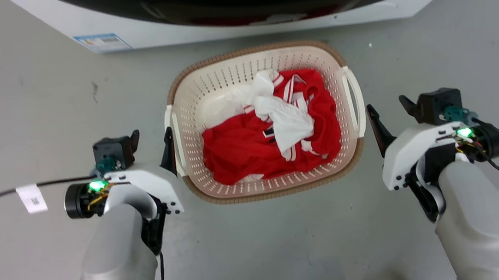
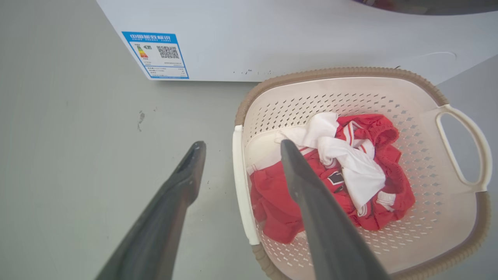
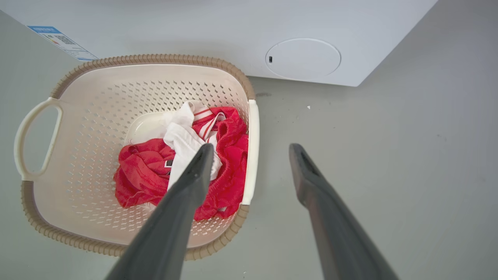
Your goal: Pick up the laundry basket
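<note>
So the laundry basket (image 1: 207,89) sits on the floor (image 1: 265,249) between the two, left tool (image 1: 152,134) spread open just beside its left handle (image 1: 174,138), right tool (image 1: 386,104) spread open near its right handle (image 1: 356,101), both holding nothing.

Left gripper (image 1: 152,132), a white-shelled unit with two long dark tapered fingers: jaws spread wide, nothing held. The fingers (image 2: 311,202) run straight and unbent in the left wrist view. Left forearm (image 1: 114,265), a pale grey rounded casing, rises from the lower left of the head view. A green indicator light (image 1: 96,185) is lit at the left wrist.

Right gripper (image 1: 385,103), of the same white-and-dark build: jaws likewise wide apart, empty. Right forearm (image 1: 481,227), pale grey, enters from the lower right. The right wrist appears rolled slightly outward, though the angle is hard to judge from above. Both grippers sit level, well apart, fingers pointing forward.
</note>
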Tool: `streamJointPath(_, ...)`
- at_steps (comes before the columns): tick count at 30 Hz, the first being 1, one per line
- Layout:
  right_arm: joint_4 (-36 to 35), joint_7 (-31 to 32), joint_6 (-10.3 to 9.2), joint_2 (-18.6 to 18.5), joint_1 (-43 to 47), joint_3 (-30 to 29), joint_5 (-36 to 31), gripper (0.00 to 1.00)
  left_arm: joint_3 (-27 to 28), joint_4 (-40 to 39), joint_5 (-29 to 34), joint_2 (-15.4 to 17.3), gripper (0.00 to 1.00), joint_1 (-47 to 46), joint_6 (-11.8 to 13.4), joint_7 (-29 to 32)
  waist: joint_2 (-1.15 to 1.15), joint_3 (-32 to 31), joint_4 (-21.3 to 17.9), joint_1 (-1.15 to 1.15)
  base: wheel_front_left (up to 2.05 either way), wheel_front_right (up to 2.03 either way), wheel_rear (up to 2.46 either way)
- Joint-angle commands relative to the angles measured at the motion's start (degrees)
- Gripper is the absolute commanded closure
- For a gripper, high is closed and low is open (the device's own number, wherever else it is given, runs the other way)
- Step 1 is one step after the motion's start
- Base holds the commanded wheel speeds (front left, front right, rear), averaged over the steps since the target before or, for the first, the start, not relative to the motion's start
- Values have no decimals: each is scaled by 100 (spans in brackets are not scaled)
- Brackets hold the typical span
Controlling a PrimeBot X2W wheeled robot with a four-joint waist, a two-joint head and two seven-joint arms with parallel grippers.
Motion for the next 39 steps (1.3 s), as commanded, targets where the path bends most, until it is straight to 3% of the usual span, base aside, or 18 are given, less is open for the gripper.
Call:
streamJointPath(1, 211, 76, -4, 4, -230, 76, 30, 0, -1, 189, -74, 69, 0, -230, -86, 85, 0, 324, -47, -1, 0, 0, 0)
streamJointPath(12, 1551, 474, -4, 4, -1306, 619, 384, 0, -263, 1219, -620, 192, 0, -1165, -278, 887, 0, 826, -155, -1, 0, 0, 0)
streamJointPath(23, 2535, 871, -4, 3, -2348, 1187, 829, 0, -1089, 1263, -1556, 436, 0, -1841, -281, 1816, 0, 1309, -143, -1, 0, 0, 0)
streamJointPath(35, 3118, 1160, -4, 3, -3009, 1606, 1360, 0, -1789, 1356, -2370, 681, 0, -2306, -282, 2595, 0, 1636, -86, -1, 0, 0, 0)
streamJointPath(36, 3151, 1192, -4, 3, -3022, 1626, 1422, 41, -1844, 1359, -2427, 681, 10, -2330, -282, 2666, 0, 1642, -80, -1, 0, 0, 0)
streamJointPath(37, 3155, 1215, -4, 3, -3038, 1679, 1476, 89, -1902, 1343, -2465, 698, 100, -2362, -282, 2681, 0, 1649, -73, -1, 0, 0, 0)
streamJointPath(38, 3155, 1222, -4, 3, -3057, 1722, 1530, 100, -1962, 1325, -2526, 700, 100, -2380, -282, 2705, 0, 1657, -72, -1, 0, 0, 0)
streamJointPath(39, 3156, 1234, -3, 3, -3060, 1767, 1596, 100, -2030, 1310, -2578, 684, 100, -2381, -282, 2742, 0, 1661, -69, -1, 0, 0, 0)
